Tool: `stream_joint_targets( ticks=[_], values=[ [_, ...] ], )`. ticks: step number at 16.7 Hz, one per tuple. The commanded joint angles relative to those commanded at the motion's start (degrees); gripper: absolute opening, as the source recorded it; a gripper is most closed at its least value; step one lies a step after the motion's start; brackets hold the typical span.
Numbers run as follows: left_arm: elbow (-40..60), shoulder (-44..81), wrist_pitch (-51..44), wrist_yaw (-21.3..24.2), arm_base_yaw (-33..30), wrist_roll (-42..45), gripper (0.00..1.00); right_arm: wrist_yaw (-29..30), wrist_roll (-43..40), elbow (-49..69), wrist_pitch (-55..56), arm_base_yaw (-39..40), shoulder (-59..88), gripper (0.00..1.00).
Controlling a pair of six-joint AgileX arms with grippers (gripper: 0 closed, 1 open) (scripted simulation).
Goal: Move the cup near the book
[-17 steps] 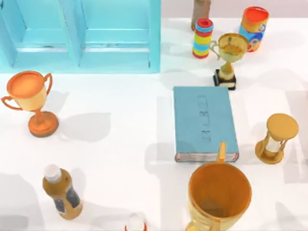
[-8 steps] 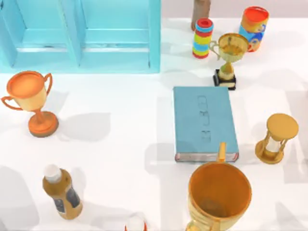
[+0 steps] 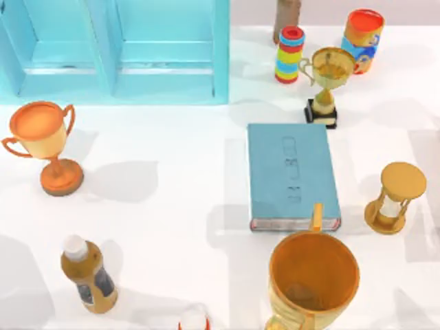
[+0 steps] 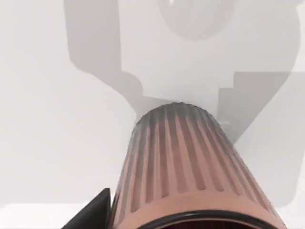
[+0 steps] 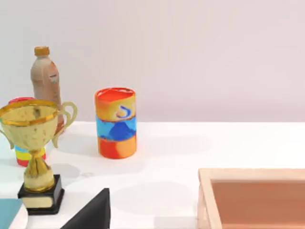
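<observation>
top: book (image 3: 293,175) flat, centre-right of table (image 3: 172,227), just behind orange mug (image 3: 313,280) | left wrist: cup (image 4: 188,167) close under camera, above table; left gripper finger state cannot tell | right wrist: gold trophy (image 5: 37,148), striped can (image 5: 116,122); right gripper state cannot tell

Looks like a simulated test tabletop, not a real room: plain white table (image 3: 172,227), random trophies (image 3: 42,141), a mug (image 3: 313,282) beside a book (image 3: 292,175).
</observation>
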Motion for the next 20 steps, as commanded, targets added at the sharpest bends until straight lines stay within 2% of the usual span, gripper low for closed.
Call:
stream_joint_targets(
  ticks=[12,20],
  values=[
    [0.0,0.0,0.0,0.0,0.0,0.0,0.02,0.0,0.0,0.0,0.0,0.0,0.0,1.0],
    [0.0,0.0,0.0,0.0,0.0,0.0,0.0,0.0,0.0,0.0,0.0,0.0,0.0,1.0]
  ],
)
